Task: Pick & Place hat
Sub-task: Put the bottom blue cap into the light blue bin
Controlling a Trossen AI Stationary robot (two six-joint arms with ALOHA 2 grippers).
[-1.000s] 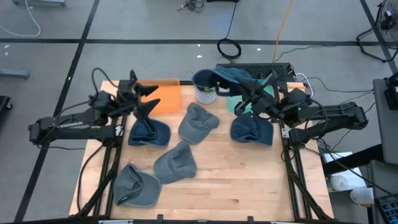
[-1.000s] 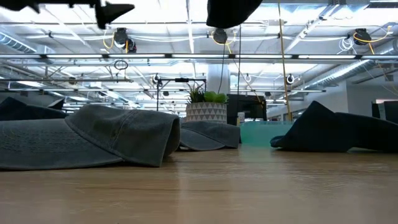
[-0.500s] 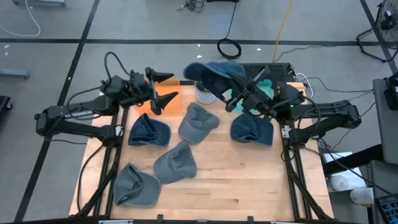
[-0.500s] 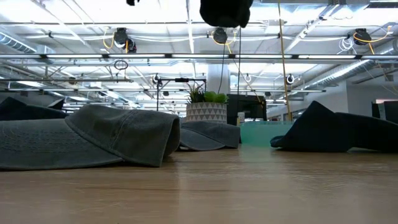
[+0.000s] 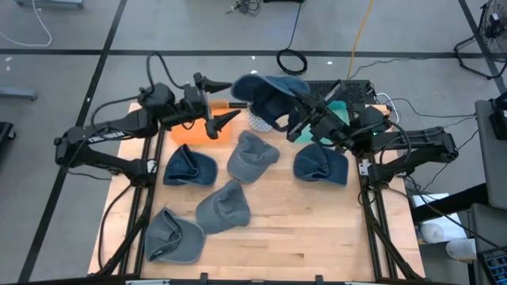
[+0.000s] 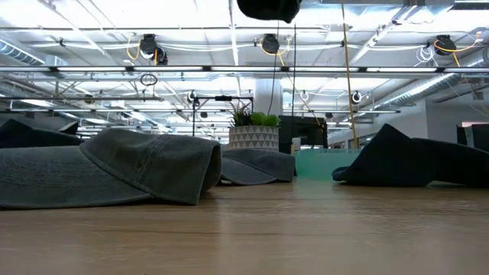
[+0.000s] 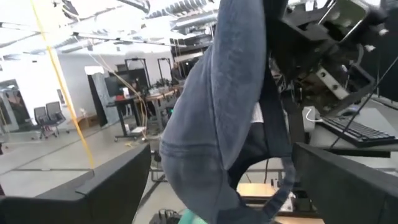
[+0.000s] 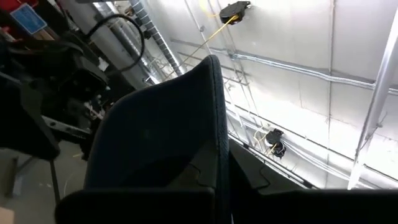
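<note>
- A wooden table [image 5: 317, 237] is seen from above, with two dark robot arms reaching in from its left and right sides.
- The landmark is a small white patterned plant pot [image 5: 259, 120] standing at the middle of the far edge.
- The right gripper [image 5: 291, 119] is raised above the table, just to the right of the pot, its fingers clamped on a dark blue hat [image 5: 269, 93].
- The held hat hangs in the air over the pot, its brim pointing toward the left arm.
- The left gripper [image 5: 215, 101] hovers just left of the pot, above an orange box [image 5: 190, 132], with its two fingers spread apart and aimed at the hat's brim.
- In the left wrist view the hat [image 7: 230, 99] fills the space between that gripper's open fingers [image 7: 99, 186].
- Five more hats lie on the table, nearer the viewer than the pot: two dark blue [image 5: 188, 168] [image 5: 321, 166] and three grey [image 5: 252, 155] [image 5: 223, 207] [image 5: 173, 236].
- A teal box [image 5: 336, 115] sits to the right of the pot, partly hidden by the right arm.
</note>
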